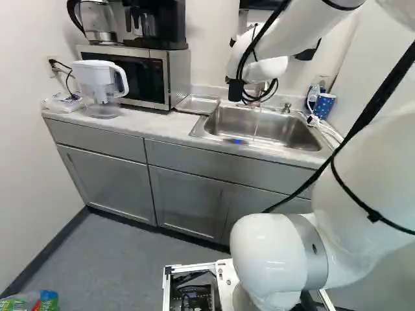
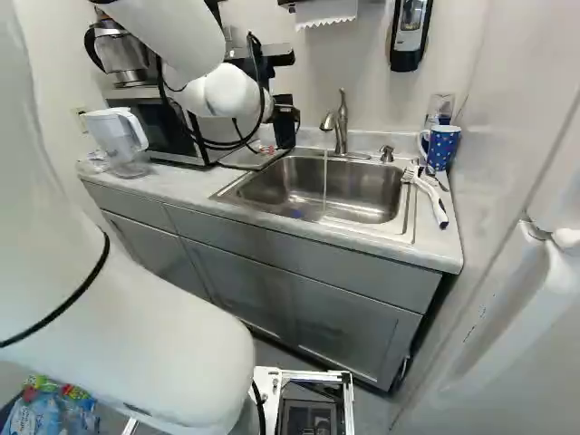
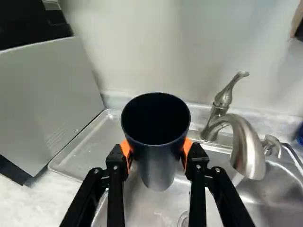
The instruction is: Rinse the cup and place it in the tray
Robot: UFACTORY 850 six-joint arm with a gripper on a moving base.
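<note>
Hand: you've got it [image 3: 156,149] pinching the cup [image 3: 158,170] from both sides
Cup loc: over sink [image 3: 142,208], btwn tray [image 3: 94,137] & faucet [image 3: 248,149], mouth showing to you in wrist view
Water: on, thin stream
Feel: prob. light, stiff; slick when wet, so don't over-squeeze
Grip pt: sidewall below rim looks OK; no cup handle visible to you
Text: none you can read on cup

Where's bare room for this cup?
The shallow metal tray shows bare surface between silver microwave and steel sink; so does white countertop before the microwave. Crowded, at the right of the right base view: blue dotted mug, white-handled brush.
</note>
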